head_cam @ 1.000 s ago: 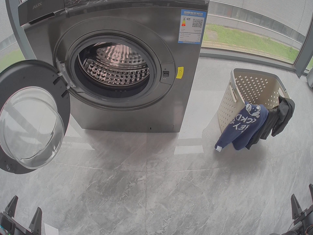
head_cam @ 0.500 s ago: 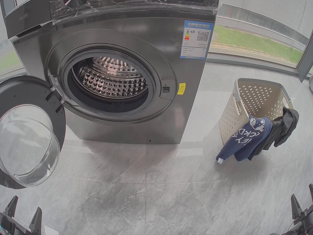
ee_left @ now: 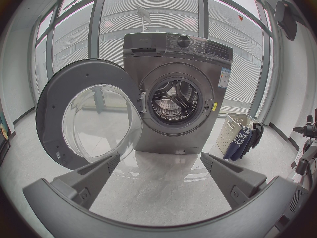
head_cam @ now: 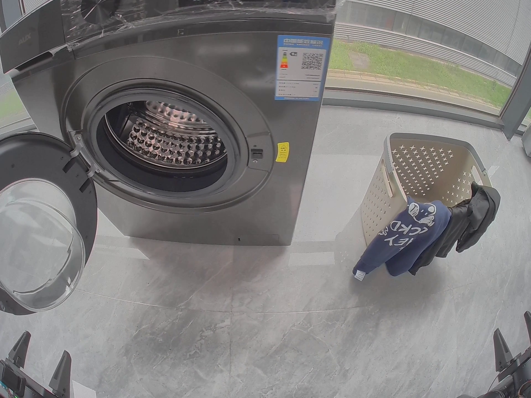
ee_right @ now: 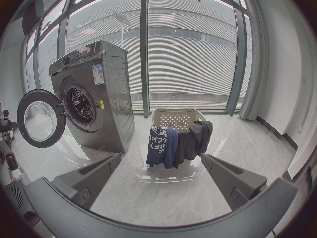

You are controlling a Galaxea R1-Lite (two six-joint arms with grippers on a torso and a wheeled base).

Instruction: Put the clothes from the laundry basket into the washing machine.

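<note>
Done: nothing; washer point(head_cam: 221, 56) drum bare.
Left: both clothes point(head_cam: 404, 233) hang over the basket point(head_cam: 431, 138) rim, right of washer.
My left end effector point(ee_left: 160, 155), right end effector point(ee_right: 160, 156): spread wide, holding nothing.

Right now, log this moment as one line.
washer door open; drum empty; blue top, black garment draped over basket rim; left gripper open; right gripper open
</note>
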